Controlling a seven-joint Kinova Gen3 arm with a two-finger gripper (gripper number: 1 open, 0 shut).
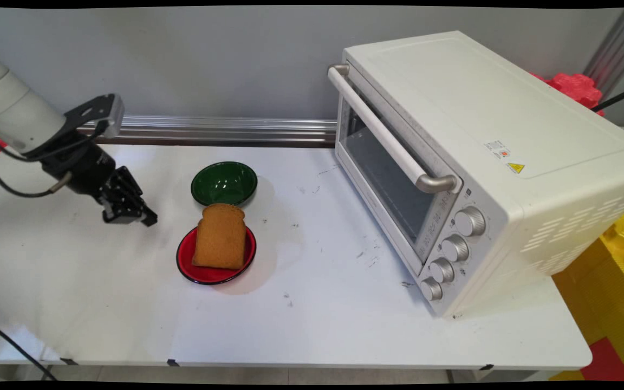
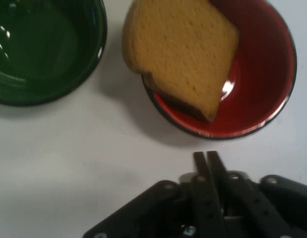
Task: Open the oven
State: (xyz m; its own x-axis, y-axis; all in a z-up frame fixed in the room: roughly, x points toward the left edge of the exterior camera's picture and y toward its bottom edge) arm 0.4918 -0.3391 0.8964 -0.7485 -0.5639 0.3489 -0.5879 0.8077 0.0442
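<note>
A brown slice of toast [image 1: 220,236] lies in a red bowl [image 1: 186,265] at the table's middle left, overhanging the bowl's far rim. In the hand view the toast [image 2: 180,49] leans across the red bowl [image 2: 265,79]. My gripper [image 1: 147,218] hangs just left of the red bowl, a little above the table. Its fingers [image 2: 202,171] are pressed together with nothing between them, so my gripper [image 2: 207,157] is shut and empty. An empty green bowl [image 1: 224,183] stands right behind the red one; the green bowl [image 2: 41,49] shows at the upper left of the hand view.
A white toaster oven [image 1: 480,162] with its door shut, a long handle [image 1: 385,135] and several knobs [image 1: 455,248] takes up the table's right side. Red and yellow blocks [image 1: 615,260] stand beyond the right edge. A metal rail [image 1: 225,130] runs along the wall.
</note>
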